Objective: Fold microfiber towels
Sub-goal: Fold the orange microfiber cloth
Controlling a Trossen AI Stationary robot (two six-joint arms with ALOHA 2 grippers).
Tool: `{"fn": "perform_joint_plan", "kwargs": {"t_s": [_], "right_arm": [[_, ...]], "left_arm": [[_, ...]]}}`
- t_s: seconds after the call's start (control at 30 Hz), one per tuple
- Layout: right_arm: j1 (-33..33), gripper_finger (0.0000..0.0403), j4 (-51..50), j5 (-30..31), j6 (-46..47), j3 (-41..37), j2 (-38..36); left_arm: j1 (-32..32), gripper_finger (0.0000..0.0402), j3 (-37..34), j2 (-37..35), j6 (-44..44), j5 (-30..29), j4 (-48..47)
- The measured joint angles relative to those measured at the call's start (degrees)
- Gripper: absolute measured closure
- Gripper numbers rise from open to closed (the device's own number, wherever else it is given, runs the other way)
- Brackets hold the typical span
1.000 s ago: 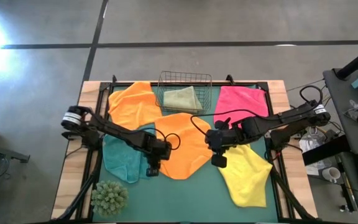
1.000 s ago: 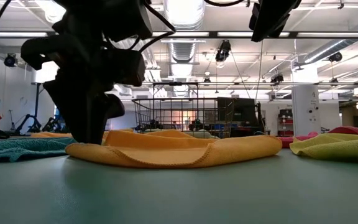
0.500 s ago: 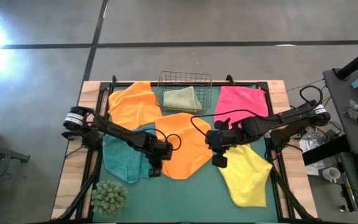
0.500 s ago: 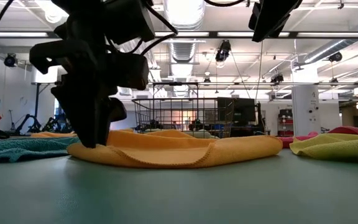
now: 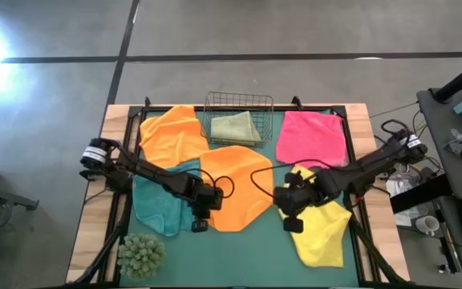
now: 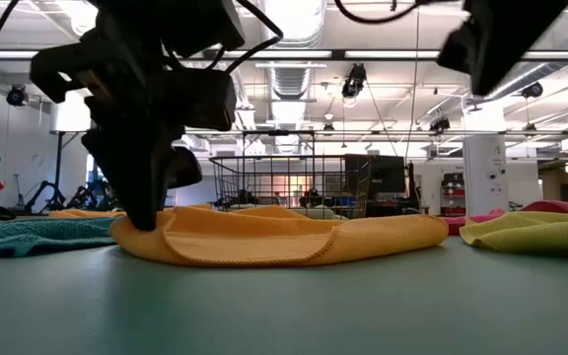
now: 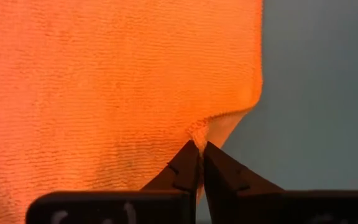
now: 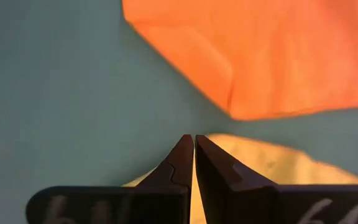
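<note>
The middle orange towel (image 5: pixel 235 189) lies spread on the green mat. My left gripper (image 5: pixel 200 218) stands at its near-left edge, pointing down and shut on that edge (image 7: pixel 199 146). In the low view the gripper (image 6: pixel 146 215) meets the towel's left end (image 6: pixel 284 239). My right gripper (image 5: pixel 293 225) is shut and holds nothing. It hangs above the mat between the orange towel's corner (image 8: pixel 253 93) and the yellow towel (image 5: pixel 321 233). The teal towel (image 5: pixel 155 205), a second orange towel (image 5: pixel 171 132) and the pink towel (image 5: pixel 311 136) lie flat. My left gripper pinches a small pucker of the orange towel's edge (image 7: pixel 197 129) between its two fingertips, near the towel's near-left corner. The fingers come from above, pointing down. The towel lies on the mat; one layer or several, I cannot tell.
A wire basket (image 5: pixel 239 108) at the far edge holds the olive-green towel (image 5: pixel 235 127). A green spiky plant ball (image 5: pixel 141 254) sits at the near-left corner. Bare mat (image 5: pixel 239 257) shows along the near edge between the ball and the yellow towel.
My left gripper has shut on the orange towel's edge, drawing it into a small pucker. My right gripper, still shut, has gone toward the table's near-right, from beside the orange towel to above the yellow towel's edge.
</note>
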Motion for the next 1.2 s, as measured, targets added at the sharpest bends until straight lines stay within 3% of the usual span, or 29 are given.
{"fn": "perform_joint_plan", "kwargs": {"t_s": [0.3, 0.63, 0.93, 1.07, 1.2], "right_arm": [[1.81, 0.0394, 16.2, 0.04, 2.96, -9.8, -0.46], [-3.25, 0.039, 29.43, 2.28, 6.82, -17.59, -0.42], [-10.23, 0.0311, 29.97, -2.43, 1.45, -17.67, -0.35], [-13.48, 0.028, 30.46, -9.37, -0.27, -17.67, 0.72], [-15.4, 0.0265, 31.58, -12.64, -1.15, -17.69, 3.07]], "left_arm": [[-2.47, 0.04, 0.08, -4.75, -2.76, -0.12, -3.54], [-4.67, 0.04, 0.07, -7.6, -5.98, -4.57, -4.85], [-4.64, 0.0401, 0.07, -7.6, -7.37, -4.81, -4.82], [-4.63, 0.0401, 0.07, -7.6, -7.37, -4.82, -4.83], [-4.63, 0.0401, 0.07, -7.6, -7.41, -4.94, -4.52]]}}
